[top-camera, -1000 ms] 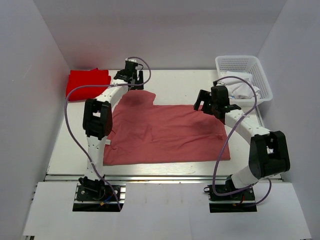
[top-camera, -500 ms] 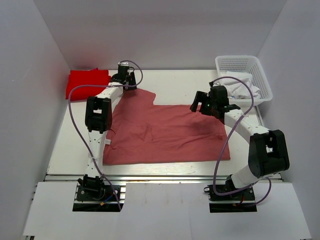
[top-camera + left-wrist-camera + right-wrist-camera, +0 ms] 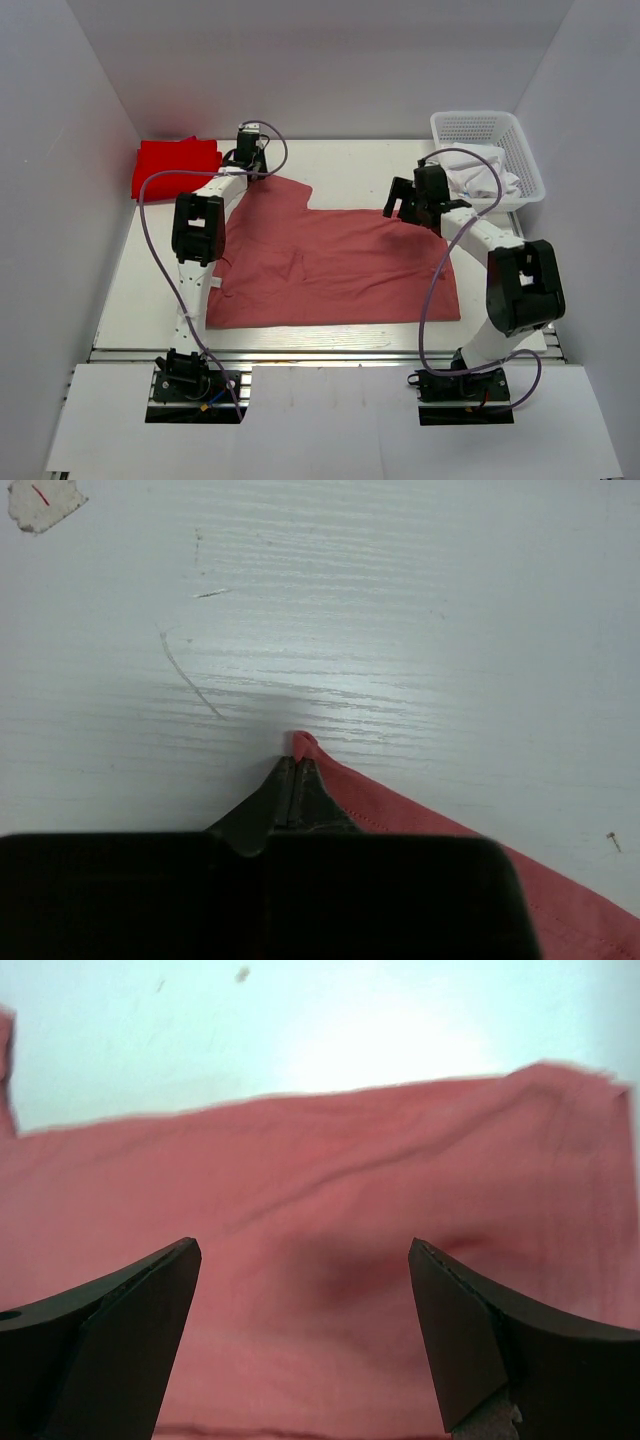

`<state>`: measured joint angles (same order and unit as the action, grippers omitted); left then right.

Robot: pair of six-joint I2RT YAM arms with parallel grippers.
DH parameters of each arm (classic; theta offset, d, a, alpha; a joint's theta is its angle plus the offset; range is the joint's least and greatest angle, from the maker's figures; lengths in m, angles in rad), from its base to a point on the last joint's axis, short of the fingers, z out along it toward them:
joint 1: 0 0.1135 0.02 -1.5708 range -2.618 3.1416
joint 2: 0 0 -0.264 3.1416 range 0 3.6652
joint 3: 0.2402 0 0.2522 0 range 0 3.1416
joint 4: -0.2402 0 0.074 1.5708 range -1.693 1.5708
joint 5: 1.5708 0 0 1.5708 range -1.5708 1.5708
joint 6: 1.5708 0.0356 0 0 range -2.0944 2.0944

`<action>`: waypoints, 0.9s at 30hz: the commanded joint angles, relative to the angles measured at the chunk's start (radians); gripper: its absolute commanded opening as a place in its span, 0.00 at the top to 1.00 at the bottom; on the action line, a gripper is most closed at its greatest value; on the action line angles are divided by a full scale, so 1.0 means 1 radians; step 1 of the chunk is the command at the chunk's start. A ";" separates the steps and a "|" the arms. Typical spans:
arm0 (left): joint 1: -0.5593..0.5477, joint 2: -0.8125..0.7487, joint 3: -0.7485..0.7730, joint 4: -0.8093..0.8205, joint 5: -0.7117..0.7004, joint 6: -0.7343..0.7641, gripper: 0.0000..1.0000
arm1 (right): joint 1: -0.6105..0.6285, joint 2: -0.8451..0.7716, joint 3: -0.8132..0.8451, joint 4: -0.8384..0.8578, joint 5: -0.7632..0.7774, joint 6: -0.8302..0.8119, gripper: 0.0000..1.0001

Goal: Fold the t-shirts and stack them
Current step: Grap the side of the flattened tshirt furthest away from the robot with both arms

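Note:
A dusty rose-pink t-shirt [image 3: 330,265] lies spread flat across the middle of the table. A bright red t-shirt [image 3: 175,165] sits folded at the far left corner. My left gripper [image 3: 250,165] is down at the pink shirt's far left corner. In the left wrist view that gripper [image 3: 295,765] is shut, with a tip of the pink cloth [image 3: 400,815] poking out between its fingers. My right gripper [image 3: 405,205] hovers over the shirt's far right edge. Seen from the right wrist, this gripper [image 3: 300,1260] stands wide open above the pink cloth [image 3: 330,1160], with nothing between its fingers.
A white mesh basket [image 3: 490,125] stands at the far right corner with white cloth [image 3: 480,175] spilling over its near side. White walls close in the table on the left, back and right.
My left gripper moved a little left onto the pink shirt's far corner and closed on it. The right gripper shifted slightly toward the shirt's far edge and stayed open.

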<state>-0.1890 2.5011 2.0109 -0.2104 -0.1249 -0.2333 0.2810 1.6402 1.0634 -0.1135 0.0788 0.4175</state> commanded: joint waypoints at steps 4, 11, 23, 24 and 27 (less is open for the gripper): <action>-0.003 0.015 -0.038 0.011 0.035 0.034 1.00 | -0.006 0.124 0.199 -0.095 0.335 0.055 0.10; -0.003 -0.053 -0.084 0.060 0.016 0.045 1.00 | -0.040 0.306 0.410 -0.201 0.464 0.115 0.10; -0.003 -0.082 -0.093 0.069 -0.007 0.054 1.00 | -0.101 0.460 0.501 -0.273 0.451 0.110 0.17; -0.003 -0.082 -0.093 0.069 -0.007 0.054 1.00 | -0.101 0.463 0.501 -0.273 0.437 0.110 0.17; -0.003 -0.091 -0.093 0.069 -0.037 0.054 1.00 | -0.101 0.489 0.506 -0.276 0.421 0.104 0.21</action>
<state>-0.1894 2.4821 1.9385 -0.0975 -0.1265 -0.1913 0.2050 2.0987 1.5345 -0.3672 0.4870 0.5167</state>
